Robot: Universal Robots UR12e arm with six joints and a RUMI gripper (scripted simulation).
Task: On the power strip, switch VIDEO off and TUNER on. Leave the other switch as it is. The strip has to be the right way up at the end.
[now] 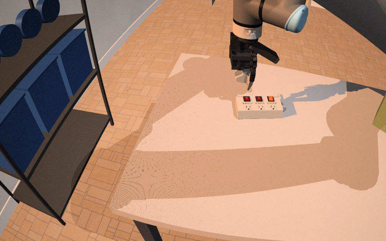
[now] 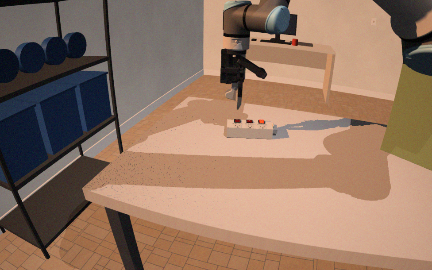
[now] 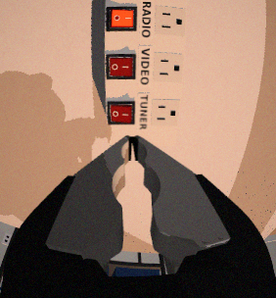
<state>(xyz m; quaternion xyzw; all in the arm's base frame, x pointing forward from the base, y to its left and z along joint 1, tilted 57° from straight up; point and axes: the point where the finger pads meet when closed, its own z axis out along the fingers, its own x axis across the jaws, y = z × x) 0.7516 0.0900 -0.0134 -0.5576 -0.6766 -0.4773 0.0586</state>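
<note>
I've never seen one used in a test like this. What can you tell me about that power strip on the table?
The power strip is a pale, boxy block lying flat, face up, on the table. It carries three red rocker switches labelled RADIO, VIDEO, TUNER, each beside an outlet. RADIO glows brighter orange; the others look dark. The shut gripper hovers by the TUNER end, touching nothing.

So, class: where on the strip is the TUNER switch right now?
In the wrist view, the TUNER switch is nearest the shut gripper, below VIDEO.

Place: workshop or storeroom | Signs: metal shelf rack (image 2: pixel 113 87) holding blue bins (image 2: pixel 91 97), plain worktable (image 2: pixel 210 208), far desk (image 2: pixel 298 55) with monitor (image 2: pixel 286 28)
</note>
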